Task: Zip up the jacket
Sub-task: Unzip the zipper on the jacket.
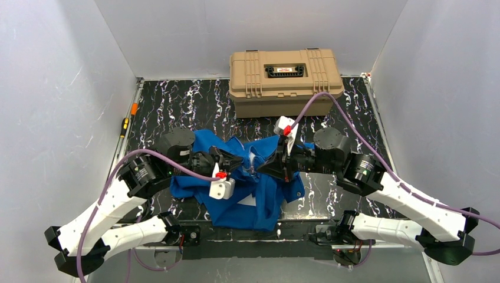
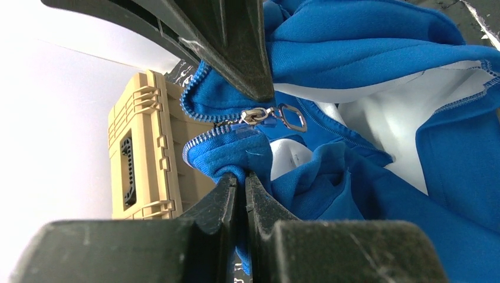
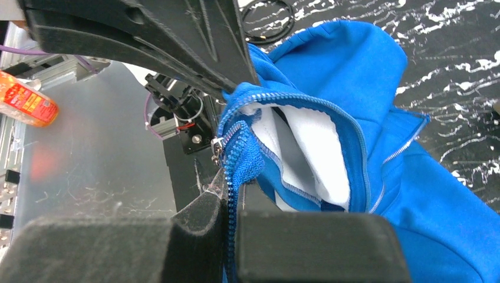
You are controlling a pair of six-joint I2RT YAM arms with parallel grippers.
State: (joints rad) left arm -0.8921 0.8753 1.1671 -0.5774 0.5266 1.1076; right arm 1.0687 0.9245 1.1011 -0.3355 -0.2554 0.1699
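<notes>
Blue jacket (image 1: 262,200) lies bunched on the dark marbled surface (image 1: 194,103) between both arms, in front of the tan case (image 1: 286,79), left jaws pinched tight on its front edge beside the zipper slider (image 2: 255,115), right jaws clamped closed around a zipper edge.

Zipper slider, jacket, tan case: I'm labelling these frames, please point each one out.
zipper slider (image 2: 255,115), left wrist view, on its metal body.
jacket (image 1: 268,200), top external view, on the blue front panel.
tan case (image 1: 250,73), top external view, on its lid.
</notes>
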